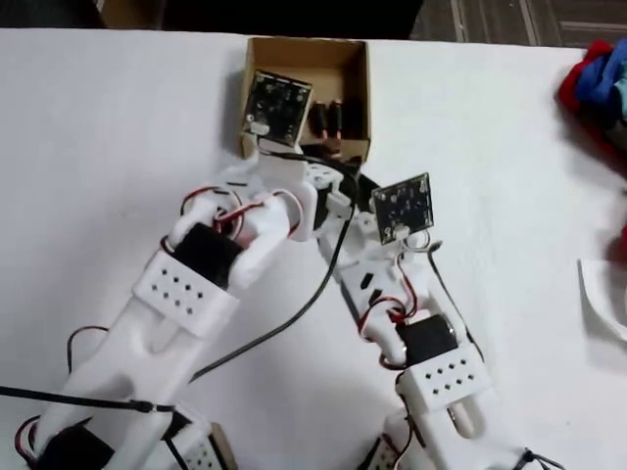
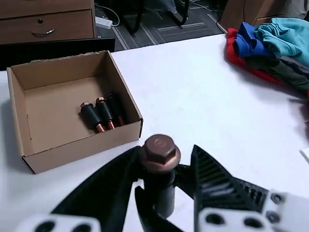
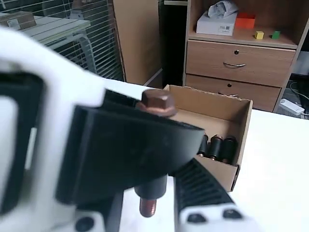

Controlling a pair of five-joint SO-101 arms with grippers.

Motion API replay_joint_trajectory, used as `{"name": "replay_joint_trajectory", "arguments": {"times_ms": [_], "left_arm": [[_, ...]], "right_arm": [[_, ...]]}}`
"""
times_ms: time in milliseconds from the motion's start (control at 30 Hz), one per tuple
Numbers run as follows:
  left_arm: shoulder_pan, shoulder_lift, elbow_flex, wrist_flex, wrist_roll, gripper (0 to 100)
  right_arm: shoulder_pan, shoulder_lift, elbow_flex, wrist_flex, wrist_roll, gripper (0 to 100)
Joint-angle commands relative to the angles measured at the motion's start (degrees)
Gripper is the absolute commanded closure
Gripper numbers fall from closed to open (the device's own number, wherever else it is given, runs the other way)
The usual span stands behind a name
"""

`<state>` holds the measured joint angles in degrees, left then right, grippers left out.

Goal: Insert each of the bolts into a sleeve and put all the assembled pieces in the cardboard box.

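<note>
Both arms reach forward and meet just short of the box point(image 1: 306, 41), wrists close together. The left gripper point(image 2: 167, 153) is open around the bolt head and the right gripper point(image 3: 165, 178) is clamped on the upright sleeve point(image 3: 150, 186) above the surface point(image 1: 490, 127). The bolt point(image 3: 157, 102) sits inside the sleeve, head on top. Three assembled pieces point(image 2: 101, 116) lie in the box.
</note>
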<state>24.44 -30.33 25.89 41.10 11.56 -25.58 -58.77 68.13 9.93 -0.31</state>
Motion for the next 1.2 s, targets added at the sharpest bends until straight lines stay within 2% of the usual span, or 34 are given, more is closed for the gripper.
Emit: {"name": "replay_joint_trajectory", "arguments": {"times_ms": [0, 267, 533, 1167], "left_arm": [[-0.62, -0.7, -3.74, -0.53, -2.64, 83], [-0.7, -0.7, -3.38, -0.44, -2.73, 83], [-7.65, -0.62, -3.12, 0.26, -2.73, 83], [-8.09, -0.7, -7.87, 0.35, -2.73, 83]], "right_arm": [[0.84, -1.45, -4.04, -1.54, -0.26, 97.8], [0.84, -1.45, -4.04, -1.54, -0.26, 97.8], [0.84, -1.89, -4.04, -1.54, -0.26, 97.8], [1.1, -1.45, -4.04, -1.45, -0.26, 97.8]]}}
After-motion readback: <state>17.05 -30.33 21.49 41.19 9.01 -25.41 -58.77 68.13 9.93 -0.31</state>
